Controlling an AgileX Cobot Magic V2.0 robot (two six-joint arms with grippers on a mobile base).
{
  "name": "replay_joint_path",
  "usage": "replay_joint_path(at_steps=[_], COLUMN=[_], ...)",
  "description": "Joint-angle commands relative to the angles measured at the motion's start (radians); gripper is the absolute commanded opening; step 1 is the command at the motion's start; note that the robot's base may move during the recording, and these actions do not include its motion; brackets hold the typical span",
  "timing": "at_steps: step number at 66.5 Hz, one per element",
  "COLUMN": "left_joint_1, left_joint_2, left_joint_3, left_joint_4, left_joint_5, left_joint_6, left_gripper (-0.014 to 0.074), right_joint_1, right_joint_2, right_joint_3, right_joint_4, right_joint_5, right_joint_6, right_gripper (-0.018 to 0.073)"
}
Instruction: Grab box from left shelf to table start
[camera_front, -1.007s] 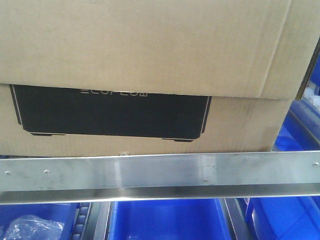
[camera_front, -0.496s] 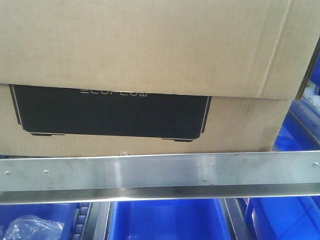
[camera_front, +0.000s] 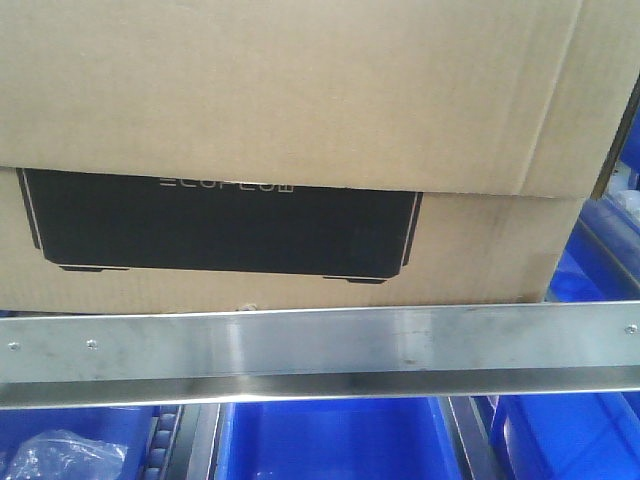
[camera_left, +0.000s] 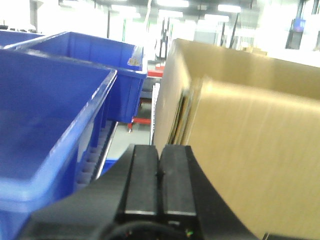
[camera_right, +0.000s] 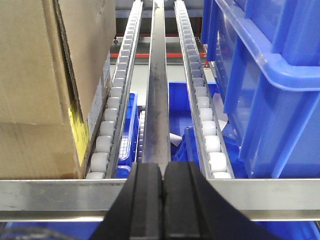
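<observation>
The large brown cardboard box (camera_front: 300, 100) fills the front view, its black printed panel (camera_front: 225, 228) low on the face. It rests on the shelf behind the silvery front rail (camera_front: 320, 345). In the left wrist view the box (camera_left: 250, 150) is just right of my left gripper (camera_left: 160, 150), which is shut and empty, between the box and a blue bin (camera_left: 45, 130). In the right wrist view the box (camera_right: 40, 85) stands at the left on roller tracks; my right gripper (camera_right: 163, 170) is shut and empty, at the rail (camera_right: 60, 195), to the box's right. The table is out of view.
Blue bins (camera_front: 330, 440) sit on the level under the rail, one holding a clear plastic bag (camera_front: 60, 455). Stacked blue bins (camera_right: 270, 75) stand right of the right gripper. Roller tracks (camera_right: 200, 100) and a metal divider (camera_right: 157, 90) run back into the shelf.
</observation>
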Motion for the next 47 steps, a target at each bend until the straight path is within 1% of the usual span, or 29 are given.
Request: replay_joint_path(at_steps=[1, 3, 6, 12, 16, 20, 22, 29, 34, 36, 39, 47], left_joint_1=[-0.001, -0.001, -0.001, -0.001, -0.001, -0.001, -0.001, -0.001, -0.001, -0.001, -0.001, -0.001], left_joint_2=[0.083, 0.103, 0.138, 0.201, 0.245, 0.280, 0.299, 0.387, 0.477, 0.519, 0.581, 0.733], left_joint_3=[-0.108, -0.133, -0.165, -0.220, -0.259, -0.302, -0.334, -0.468, -0.607, -0.680, -0.761, -0.925], left_joint_4=[0.025, 0.025, 0.025, 0.025, 0.025, 0.025, 0.025, 0.025, 0.025, 0.025, 0.020, 0.007], left_joint_5=[-0.019, -0.012, -0.002, 0.034, 0.056, 0.087, 0.111, 0.217, 0.346, 0.420, 0.501, 0.634], left_joint_6=[-0.003, -0.003, -0.003, -0.003, -0.003, -0.003, -0.003, -0.003, -0.003, -0.003, -0.003, -0.003], left_gripper=[-0.0085, -0.0069, -0.0017, 0.0146, 0.0293, 0.0358, 0.0367, 0.0335, 0.0315, 0.0316, 0.0316, 0.0316], right_joint_1=[-0.001, -0.001, -0.001, -0.001, -0.001, -0.001, -0.001, -0.001, -0.001, -0.001, -0.001, -0.001], right_joint_2=[-0.010, -0.010, -0.010, -0.010, -0.010, -0.010, -0.010, -0.010, -0.010, -0.010, -0.010, -0.010], right_joint_3=[0.002, 0.002, 0.002, 0.002, 0.002, 0.002, 0.002, 0.002, 0.002, 0.002, 0.002, 0.002], right_joint_4=[-0.010, -0.010, -0.010, -0.010, -0.010, -0.010, -0.010, -0.010, -0.010, -0.010, -0.010, -0.010], right_joint_5=[-0.088, -0.091, -0.100, -0.114, -0.122, -0.128, -0.134, -0.139, -0.139, -0.139, -0.139, -0.139], right_joint_6=[-0.005, -0.005, -0.005, -0.005, -0.005, -0.005, -0.005, -0.005, -0.005, -0.005, -0.005, -0.005], right_gripper=[0.0053, 0.0053, 0.0053, 0.0053, 0.0053, 0.0053, 0.0053, 0.0053, 0.0053, 0.0053, 0.0053, 0.0053])
